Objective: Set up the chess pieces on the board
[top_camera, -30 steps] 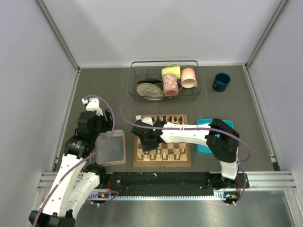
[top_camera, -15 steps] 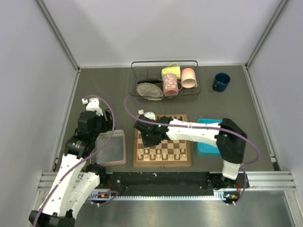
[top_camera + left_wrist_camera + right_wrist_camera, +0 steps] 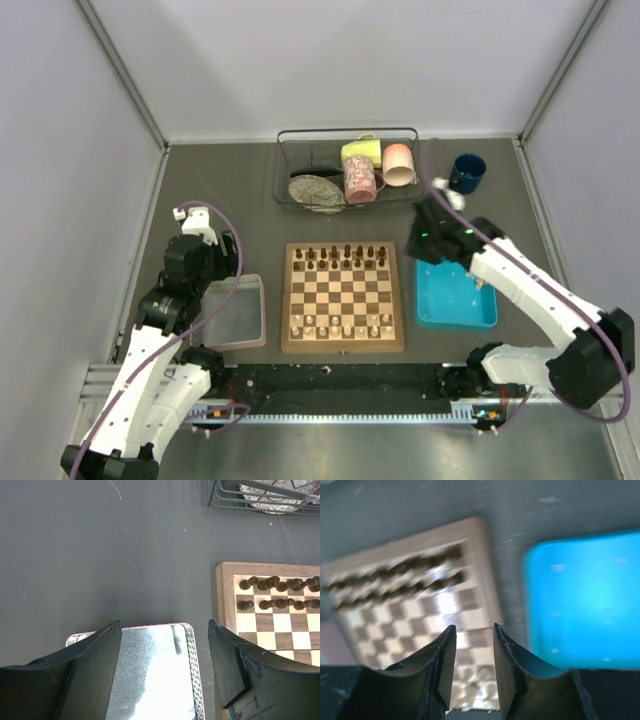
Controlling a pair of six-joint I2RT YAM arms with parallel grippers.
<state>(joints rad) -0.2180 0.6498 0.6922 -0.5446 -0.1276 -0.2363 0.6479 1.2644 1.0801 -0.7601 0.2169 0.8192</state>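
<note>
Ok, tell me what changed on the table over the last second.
The right gripper swung rightward off the board's far-left squares. It now hangs near the blue tray's far-left corner, jaws apart, holding nothing. The left gripper stayed open over the clear tray, and the visible chess pieces kept their rows.

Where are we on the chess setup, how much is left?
Done: dark pieces stand in two far rows of the board, pale pieces in two near rows. In hand: nothing; right gripper and left gripper are both open, empty. Left: little, if anything; exact count unclear.
</note>
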